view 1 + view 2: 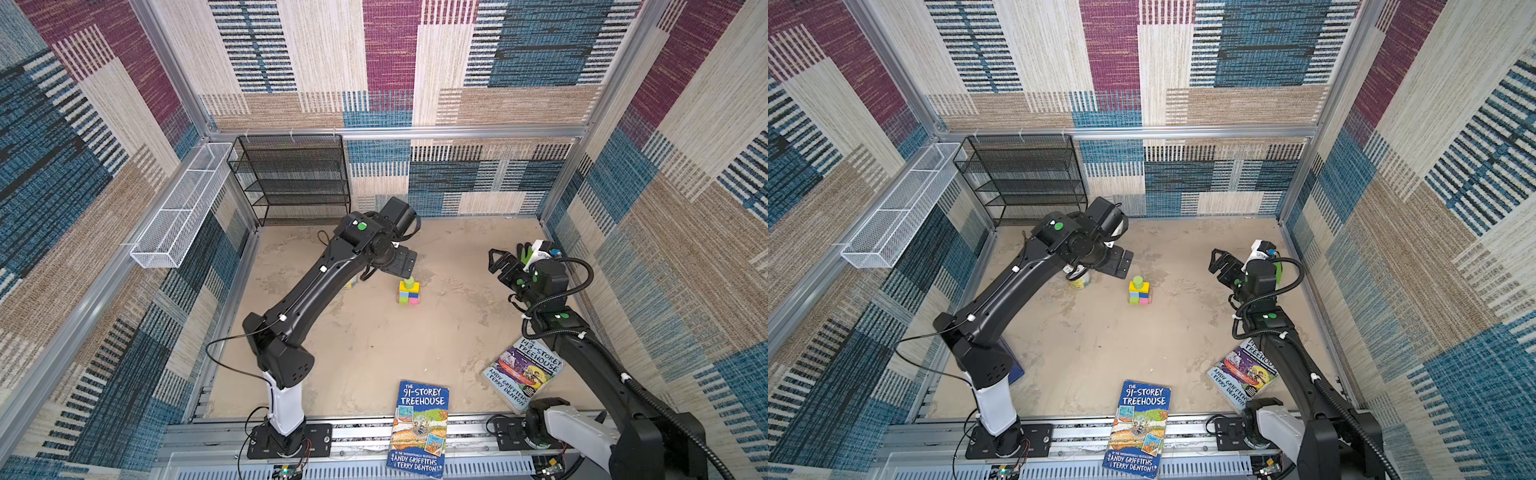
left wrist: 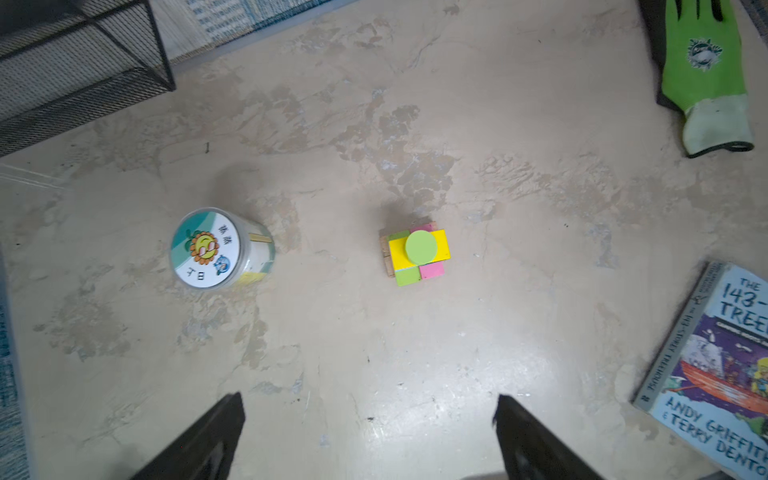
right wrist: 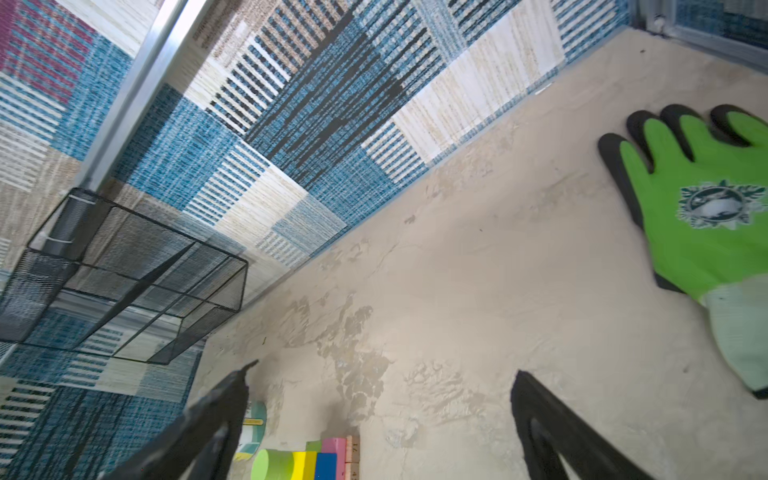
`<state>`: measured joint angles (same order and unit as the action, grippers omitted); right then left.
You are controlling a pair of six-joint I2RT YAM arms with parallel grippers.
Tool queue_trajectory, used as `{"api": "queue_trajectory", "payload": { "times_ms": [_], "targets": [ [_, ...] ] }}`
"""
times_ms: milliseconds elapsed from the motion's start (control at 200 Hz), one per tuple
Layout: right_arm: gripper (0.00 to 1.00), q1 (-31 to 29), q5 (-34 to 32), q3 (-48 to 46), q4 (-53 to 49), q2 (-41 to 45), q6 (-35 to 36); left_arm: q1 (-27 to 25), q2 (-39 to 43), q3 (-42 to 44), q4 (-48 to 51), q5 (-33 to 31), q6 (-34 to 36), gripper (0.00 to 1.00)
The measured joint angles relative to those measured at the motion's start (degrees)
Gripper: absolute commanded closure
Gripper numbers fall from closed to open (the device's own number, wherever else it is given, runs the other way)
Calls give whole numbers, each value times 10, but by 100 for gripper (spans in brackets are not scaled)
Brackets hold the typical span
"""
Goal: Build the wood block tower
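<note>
One tower (image 1: 409, 294) of tan, lime, pink, blue and yellow wood blocks, lime cylinder (image 2: 422, 248) topmost, on the beige tabletop (image 2: 540, 311) below my left gripper (image 2: 370, 401), jaws apart and empty; I should rise straight, no sideways nudge.

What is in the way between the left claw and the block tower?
Nothing visible. The left gripper hangs open above the tower, with a clear gap between them; the round tin stands apart, off to one side.
</note>
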<state>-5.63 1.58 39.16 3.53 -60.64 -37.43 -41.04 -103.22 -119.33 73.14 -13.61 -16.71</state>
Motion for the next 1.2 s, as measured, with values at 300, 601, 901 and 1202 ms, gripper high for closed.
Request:
{"api": "queue_trajectory", "payload": {
  "times_ms": [300,601,901,1202],
  "targets": [
    [0,0,-86,6,-16,11,111,45,276,317,-169,-45,15,1],
    [0,0,-150,-77,68,43,263,131,428,564,-341,-146,24,1],
    [0,0,-176,-166,236,-47,361,215,422,798,-589,-247,89,1],
    [1,0,-170,-224,441,-164,384,304,346,939,-869,-178,153,1]
  ]
}}
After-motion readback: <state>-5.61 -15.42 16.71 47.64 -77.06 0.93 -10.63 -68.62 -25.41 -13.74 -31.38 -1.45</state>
